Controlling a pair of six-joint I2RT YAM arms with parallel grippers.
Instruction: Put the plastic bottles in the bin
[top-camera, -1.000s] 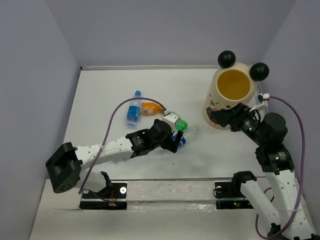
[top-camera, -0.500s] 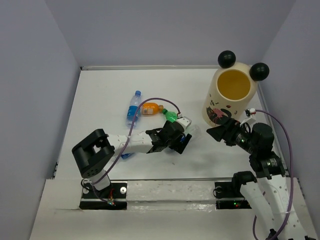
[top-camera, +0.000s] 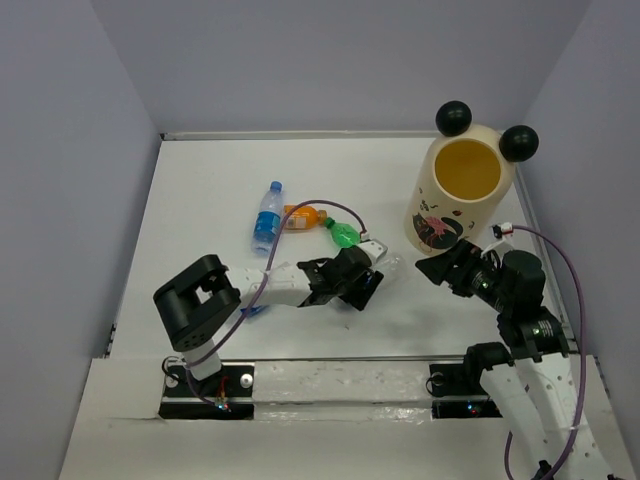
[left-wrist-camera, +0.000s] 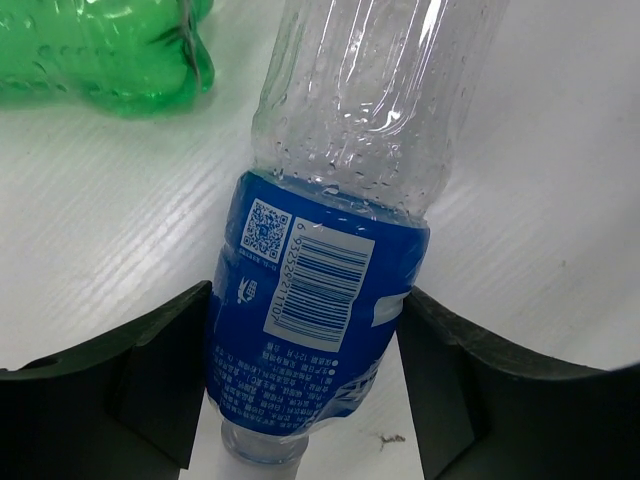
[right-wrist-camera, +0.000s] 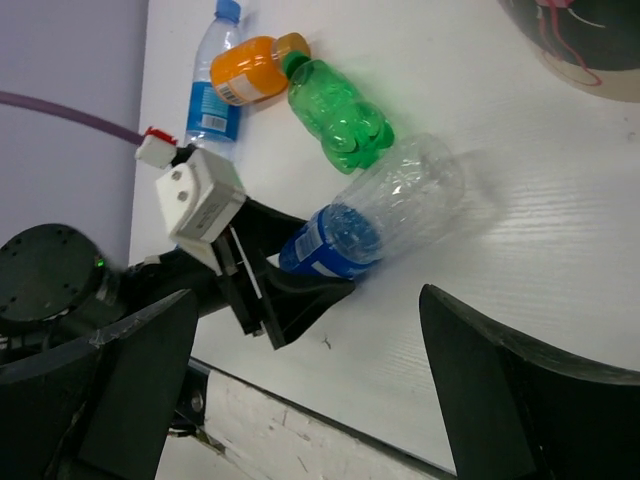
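Clear ribbed plastic bottle (left-wrist-camera: 345, 150), blue-labelled, sits pinched in the left gripper (left-wrist-camera: 305, 385).

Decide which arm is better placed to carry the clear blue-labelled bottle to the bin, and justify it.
Left: the left gripper grips the clear bottle at its label. The right gripper hangs open and empty beside the bin, apart from the bottles.

Clear bottle (left-wrist-camera: 318, 275) cap end cropped (bin (right-wrist-camera: 600, 50) too, mostly).
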